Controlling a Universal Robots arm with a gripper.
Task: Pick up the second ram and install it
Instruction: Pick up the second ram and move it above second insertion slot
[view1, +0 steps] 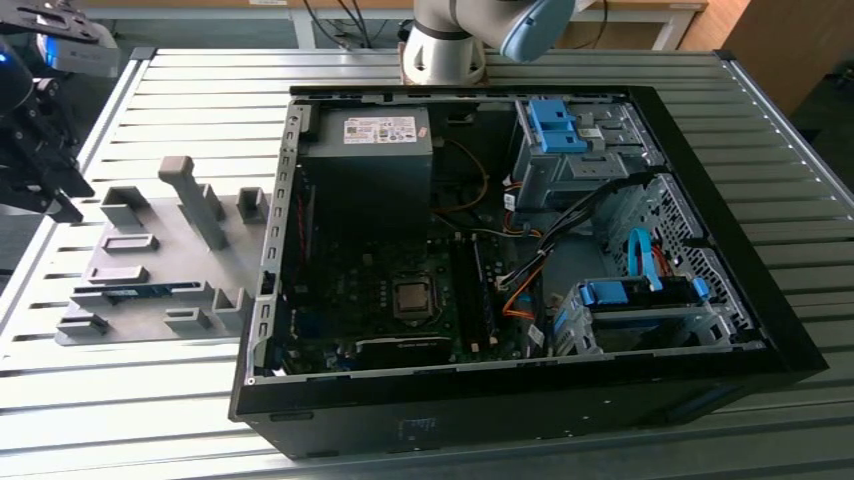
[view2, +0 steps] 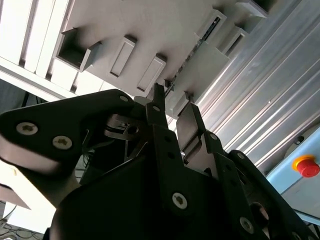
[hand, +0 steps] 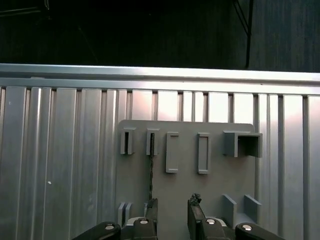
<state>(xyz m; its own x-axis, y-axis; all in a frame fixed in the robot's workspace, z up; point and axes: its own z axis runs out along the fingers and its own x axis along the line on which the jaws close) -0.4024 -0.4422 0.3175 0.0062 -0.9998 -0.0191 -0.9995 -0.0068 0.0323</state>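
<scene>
The second ram (view1: 134, 291) is a thin blue stick standing on edge in a slot of the grey fixture plate (view1: 160, 240), at the exterior view's left beside the open computer case (view1: 507, 250). In both wrist views it shows edge-on as a dark thin line (hand: 151, 170) (view2: 192, 52). My black gripper (view1: 60, 195) hangs above the table at the plate's outer side, apart from the stick. Its fingers are open with nothing between them (hand: 172, 212) (view2: 172, 107). One fingertip (hand: 151, 207) lines up with the stick's near end.
The grey plate carries several upright holders and posts (view1: 194, 195). Inside the case, the motherboard shows a processor socket (view1: 414, 297) with long slots beside it (view1: 470, 290), cables, blue drive brackets (view1: 554, 125) and a power supply (view1: 374, 150). A red button (view2: 306, 166) sits off the table.
</scene>
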